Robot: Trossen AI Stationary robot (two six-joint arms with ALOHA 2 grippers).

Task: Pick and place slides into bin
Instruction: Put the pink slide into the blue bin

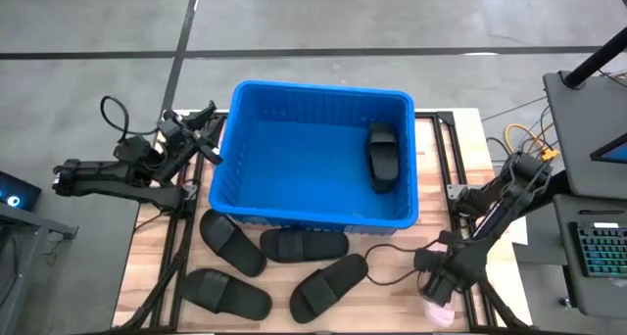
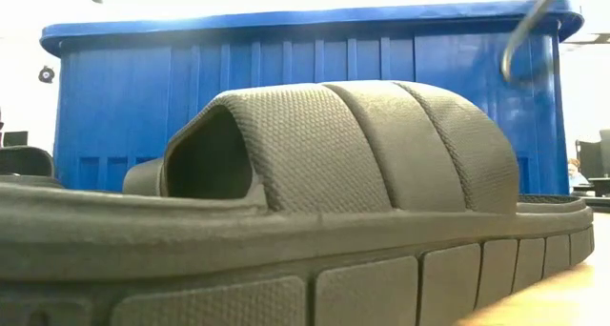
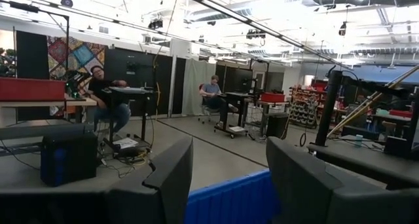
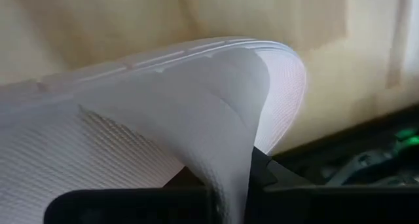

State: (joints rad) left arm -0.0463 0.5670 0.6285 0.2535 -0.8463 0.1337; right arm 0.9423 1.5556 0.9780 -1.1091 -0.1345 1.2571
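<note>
The blue bin (image 1: 318,100) stands mid-table with one black slide (image 1: 382,159) lying inside at its right wall. Several black slides (image 1: 233,242) (image 1: 304,245) (image 1: 328,286) lie on the wood in front of the bin. One of them fills the low view (image 2: 315,164). A light pink slide (image 1: 439,313) lies at the near right, with my right gripper (image 1: 436,290) shut on it from above. My left gripper (image 3: 226,178) is open and holds nothing; it hangs in the air at the bin's far left corner (image 1: 208,137). My right gripper pinches the pink slide's strap (image 4: 229,152) between its two fingers (image 4: 262,178), at the strap's edge, which is squeezed into a narrow fold. The fingers come from above, pointing down. Whether the sole is clear of the table I cannot tell.
Black rails (image 1: 446,178) run along both sides of the wooden table. A loose black cable (image 1: 387,271) lies between the slides and my right gripper. A keyboard (image 1: 600,252) and stands sit beyond the right edge. People sit at desks far off in the room (image 3: 105,93).
</note>
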